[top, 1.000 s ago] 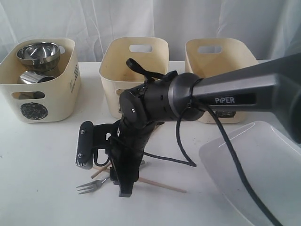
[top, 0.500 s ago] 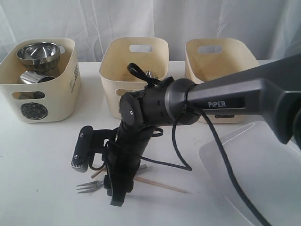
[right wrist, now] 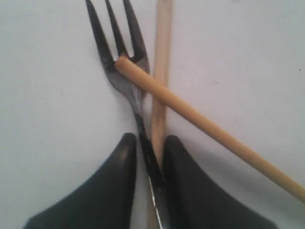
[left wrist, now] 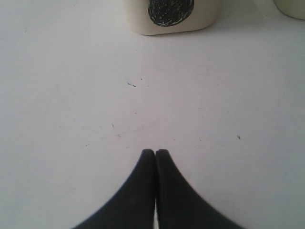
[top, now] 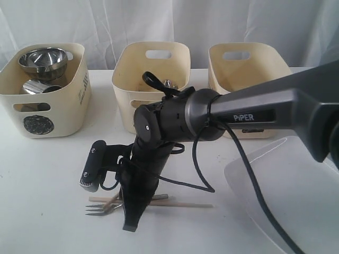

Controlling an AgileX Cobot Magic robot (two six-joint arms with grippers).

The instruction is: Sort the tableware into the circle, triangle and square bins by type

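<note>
**Inspector:** Step in hand?

**Assessor:** Cutlery pick-up. The right pincer (right wrist: 150, 143) stands tip-down on the bench (top: 47, 174), clenched about the handle of the fork (right wrist: 125, 78). One chopstick (right wrist: 162, 47) is caught between the jaws beside that handle. A second chopstick (right wrist: 214, 131) lies crossed over the fork's neck, outside the jaws.

**Inspector:** The other arm?

**Assessor:** The left pincer (left wrist: 155, 152) is clenched on nothing and hangs above bare bench, short of the circle bin (left wrist: 167, 16).

**Inspector:** Progress?

**Assessor:** Partway, in my judgement. The circle bin holds a steel bowl (top: 42, 59) and a mug (top: 37, 87). A glint of steel shows in the middle bin (top: 151, 66), too small to identify. The right bin (top: 249, 69) shows no contents from this angle. The white plastic tray lies at the bench's right side.

**Inspector:** What does the next move call for?

**Assessor:** A straight lift, then a carry to the cutlery bin. The marks on the middle and right bins are hidden behind the arm, so I cannot tell triangle from square. The crossed chopstick may be dragged or flicked as the fork rises. The pinched one may ride along or slip out.

**Inspector:** Clearance?

**Assessor:** Open bench lies between the fork and the bins. The load must rise above the bin's front wall. The tray is well apart to the right. The bench's near edge is not in view.
</note>
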